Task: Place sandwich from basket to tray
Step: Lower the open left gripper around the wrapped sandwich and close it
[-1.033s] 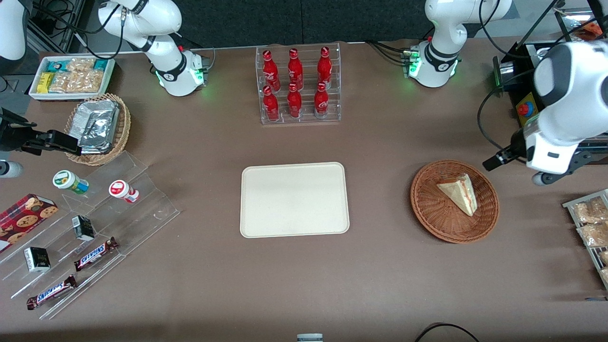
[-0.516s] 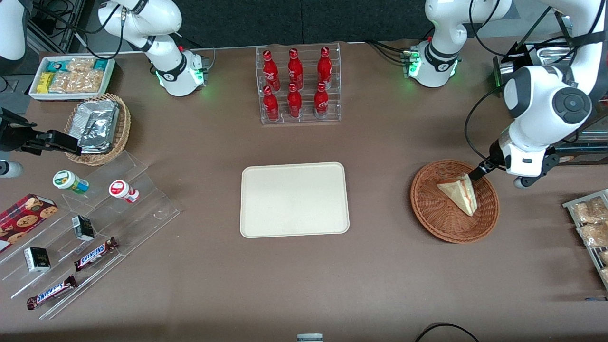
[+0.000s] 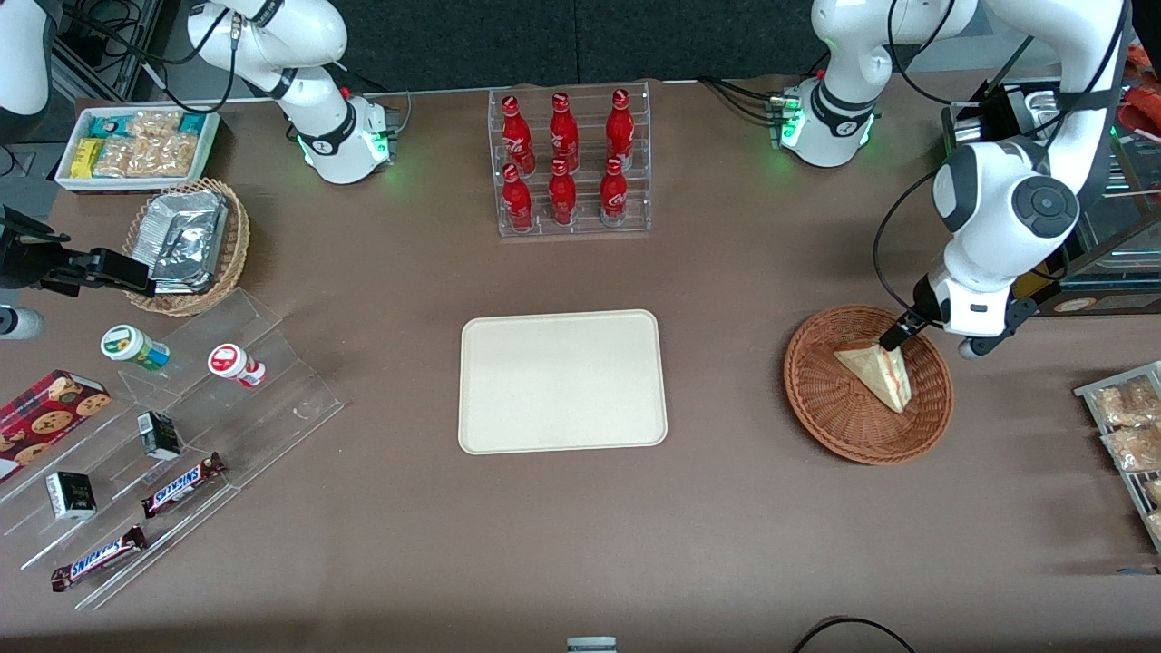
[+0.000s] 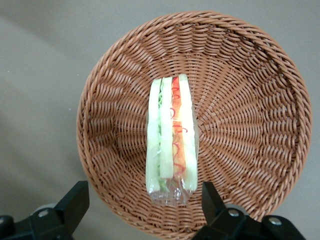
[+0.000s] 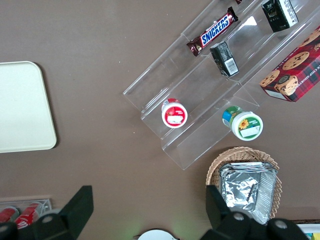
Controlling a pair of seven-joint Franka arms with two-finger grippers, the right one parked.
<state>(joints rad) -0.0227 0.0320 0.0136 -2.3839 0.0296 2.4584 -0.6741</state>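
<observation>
The sandwich [image 3: 878,371] [image 4: 171,137], a wrapped triangular wedge with red and green filling, lies in the reddish-brown wicker basket [image 3: 839,419] [image 4: 250,125] toward the working arm's end of the table. My gripper [image 3: 893,337] [image 4: 142,205] hovers above the basket's rim, over the sandwich's tip farther from the front camera. It is open, its black fingers [image 4: 75,202] spread wider than the sandwich, with nothing between them. The cream tray [image 3: 562,381] lies flat at the table's middle.
An acrylic rack of red bottles [image 3: 569,163] stands farther from the front camera than the tray. Packets on a rack [image 3: 1125,426] lie beside the basket at the working arm's end. Snack shelves [image 3: 172,444] and a foil-packet basket [image 3: 186,243] sit toward the parked arm's end.
The left arm has swung in from the table's end and come down, bringing the open gripper over the basket's rim and the sandwich's tip. The sandwich has not moved.
</observation>
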